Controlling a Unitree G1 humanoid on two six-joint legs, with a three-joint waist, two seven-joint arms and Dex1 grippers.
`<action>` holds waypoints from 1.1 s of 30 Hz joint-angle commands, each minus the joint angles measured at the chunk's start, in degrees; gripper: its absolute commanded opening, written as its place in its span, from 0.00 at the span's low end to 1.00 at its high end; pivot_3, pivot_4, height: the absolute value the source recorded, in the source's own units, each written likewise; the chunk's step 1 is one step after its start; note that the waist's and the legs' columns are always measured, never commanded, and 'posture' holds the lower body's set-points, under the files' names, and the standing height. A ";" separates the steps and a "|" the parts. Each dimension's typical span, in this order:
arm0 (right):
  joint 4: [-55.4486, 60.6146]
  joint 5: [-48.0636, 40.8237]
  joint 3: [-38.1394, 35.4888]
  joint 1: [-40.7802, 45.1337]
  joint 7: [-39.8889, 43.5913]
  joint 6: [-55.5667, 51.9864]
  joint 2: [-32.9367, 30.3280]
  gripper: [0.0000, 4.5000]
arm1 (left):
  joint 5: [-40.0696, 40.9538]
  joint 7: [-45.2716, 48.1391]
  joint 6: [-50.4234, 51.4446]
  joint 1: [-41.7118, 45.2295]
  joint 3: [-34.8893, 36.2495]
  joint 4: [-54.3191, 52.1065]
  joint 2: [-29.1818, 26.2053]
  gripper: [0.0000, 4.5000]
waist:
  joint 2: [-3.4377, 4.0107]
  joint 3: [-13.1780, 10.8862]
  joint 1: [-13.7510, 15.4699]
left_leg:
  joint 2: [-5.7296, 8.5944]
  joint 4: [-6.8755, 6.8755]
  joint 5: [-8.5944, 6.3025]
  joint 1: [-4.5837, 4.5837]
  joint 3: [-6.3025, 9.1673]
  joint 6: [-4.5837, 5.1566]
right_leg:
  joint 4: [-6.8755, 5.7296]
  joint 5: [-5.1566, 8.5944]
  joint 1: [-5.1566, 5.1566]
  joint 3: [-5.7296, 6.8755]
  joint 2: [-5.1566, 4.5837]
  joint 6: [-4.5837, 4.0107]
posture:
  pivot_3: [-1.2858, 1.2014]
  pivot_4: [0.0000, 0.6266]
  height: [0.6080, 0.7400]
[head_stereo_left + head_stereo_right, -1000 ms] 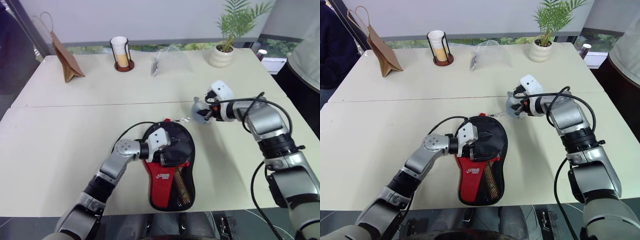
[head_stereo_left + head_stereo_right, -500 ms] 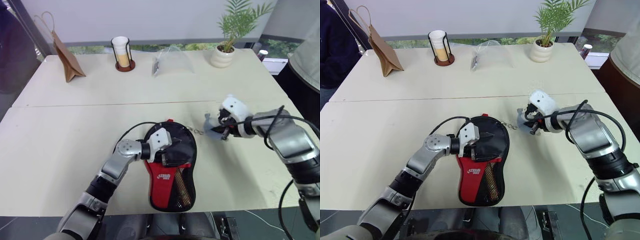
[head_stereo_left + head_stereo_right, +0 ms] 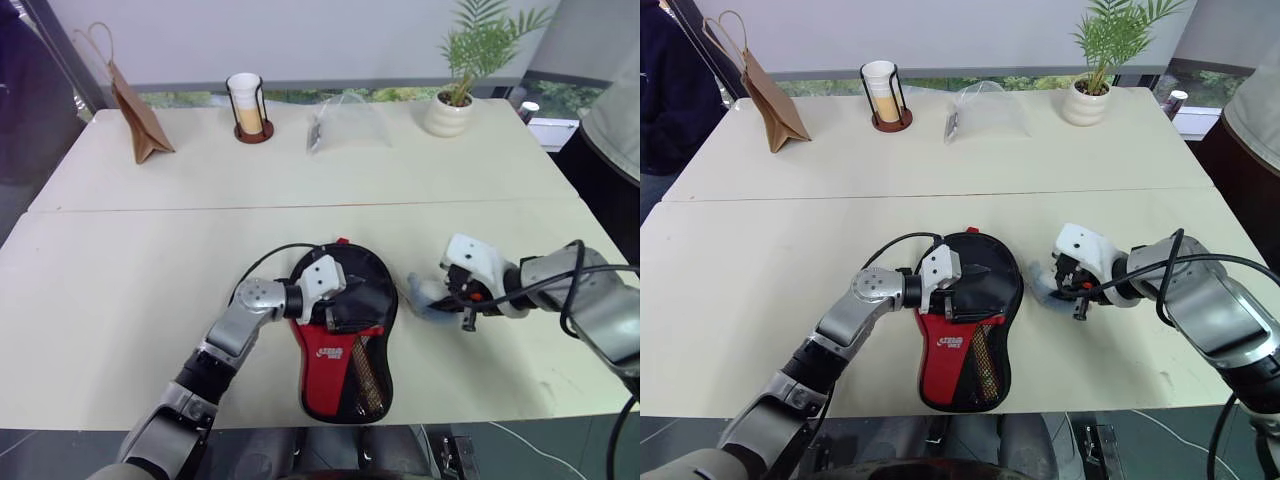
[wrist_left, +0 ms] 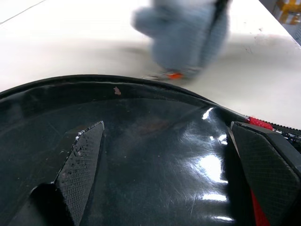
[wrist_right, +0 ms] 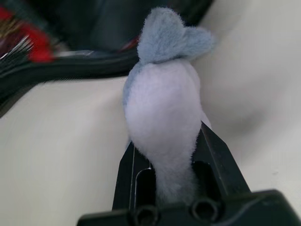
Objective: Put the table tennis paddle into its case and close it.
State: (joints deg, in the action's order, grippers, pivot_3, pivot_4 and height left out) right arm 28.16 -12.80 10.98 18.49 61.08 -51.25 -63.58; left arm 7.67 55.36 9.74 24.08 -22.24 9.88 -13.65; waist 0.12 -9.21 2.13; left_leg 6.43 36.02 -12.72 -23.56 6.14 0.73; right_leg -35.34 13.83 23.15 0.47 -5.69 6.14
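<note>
case [image 3: 345, 335] flat near front edge of table [image 3: 120, 290], round black end away from robot, red panel and mesh pocket toward it. paddle inside, handle visible through mesh. left gripper [image 3: 345, 305] spread wide, fingers [image 4: 80, 165] pressed flat on case's black top. right gripper [image 3: 1072, 297] clenched on soft blue-grey plush charm [image 5: 162, 117], just beside case's right edge. paper bag [image 3: 135, 115], cup in holder [image 3: 245, 105], clear pouch [image 3: 345, 125], potted plant [image 3: 460, 85] along far side.

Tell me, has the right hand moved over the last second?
Yes. The right hand, shut on a plush charm, came back toward the robot along the case, away from the potted plant.
</note>
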 commanded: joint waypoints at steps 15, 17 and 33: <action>16.29 -9.70 -12.07 -18.62 5.59 6.03 -6.57 0.02 | -2.14 -1.51 1.77 -1.78 -1.41 3.24 -0.13 1.00 | 0.00 0.01 0.24 | -0.06 -0.01 -0.03 0.00 -0.01 0.01 | 0.10 0.15 -0.06 0.02 -0.01 0.20 | 0.52 0.24 1.00; 16.99 -9.87 -12.60 -19.95 5.88 7.15 -7.03 0.02 | -2.18 -1.53 1.70 -1.77 -1.48 3.35 -0.04 1.00 | -0.01 0.01 0.24 | -0.06 -0.01 -0.03 0.00 -0.01 0.01 | 0.11 0.15 -0.07 0.03 -0.03 0.20 | 0.52 0.24 1.00; 19.20 -4.77 -10.60 -29.24 1.83 14.83 -8.60 0.02 | -2.20 -1.70 2.28 -2.35 -1.66 2.48 -0.40 1.00 | -0.08 0.04 0.57 | 0.02 0.00 -0.15 0.00 -0.03 0.19 | 0.26 0.23 -0.20 0.12 -0.18 0.28 | 0.52 0.24 1.00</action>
State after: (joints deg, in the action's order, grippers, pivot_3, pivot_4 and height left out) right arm 45.98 -16.60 -1.14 -11.21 63.38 -35.19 -73.02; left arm 7.49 54.42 9.73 23.56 -22.85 9.44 -13.04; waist 0.04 -9.17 2.71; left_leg 6.43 36.03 -12.87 -23.56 6.12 0.92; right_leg -35.08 14.06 22.95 0.59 -5.87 6.42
